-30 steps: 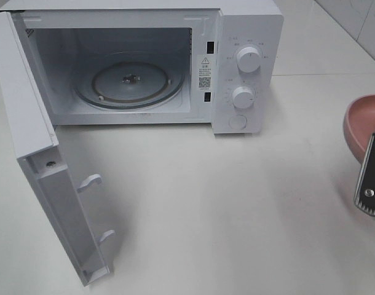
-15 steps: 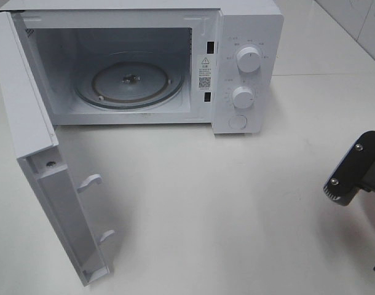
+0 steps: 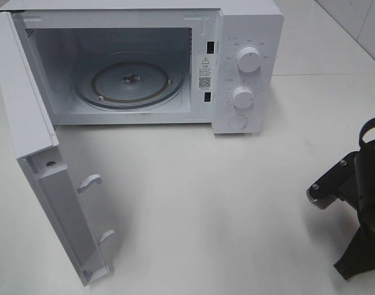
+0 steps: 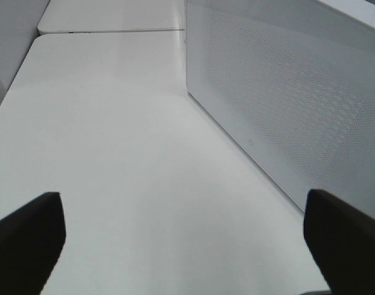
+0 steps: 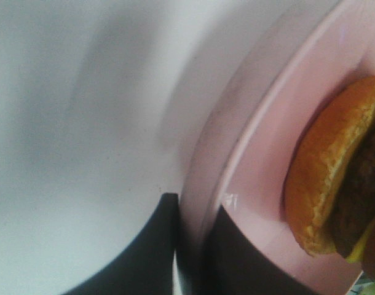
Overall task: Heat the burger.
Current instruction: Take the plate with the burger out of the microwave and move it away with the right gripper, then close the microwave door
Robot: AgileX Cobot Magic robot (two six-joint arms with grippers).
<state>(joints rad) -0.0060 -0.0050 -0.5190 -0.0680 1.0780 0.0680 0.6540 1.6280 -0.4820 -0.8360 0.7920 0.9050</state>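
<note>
Gripping the pink plate (image 5: 261, 178) by its rim, the right gripper (image 5: 190, 246) is pinched tight, burger (image 5: 335, 178) aboard, near right of the table. Next, I'd say: set it down on the table there and let go. Left gripper (image 4: 181, 239) gapes empty.

Microwave (image 3: 246, 37): white casing, smooth with a soft sheen, looks like painted metal or plastic; the side panel seen from the left wrist carries a fine perforated dot pattern. Door (image 3: 49, 184): white moulded plastic, smooth. Turntable (image 3: 129, 83): clear glass, glossy. Knobs (image 3: 248, 59): white plastic, smooth. Tabletop (image 3: 206, 203): white, smooth, faintly glossy. Plate (image 5: 261, 178): pink, glazed and shiny, with a bright highlight by the rim. Burger (image 5: 326, 178): bun crust golden-brown, matt, finely textured. Right claw (image 5: 190, 246): black, matt, plastic-looking. Left claw (image 4: 187, 230): black, matt.
</note>
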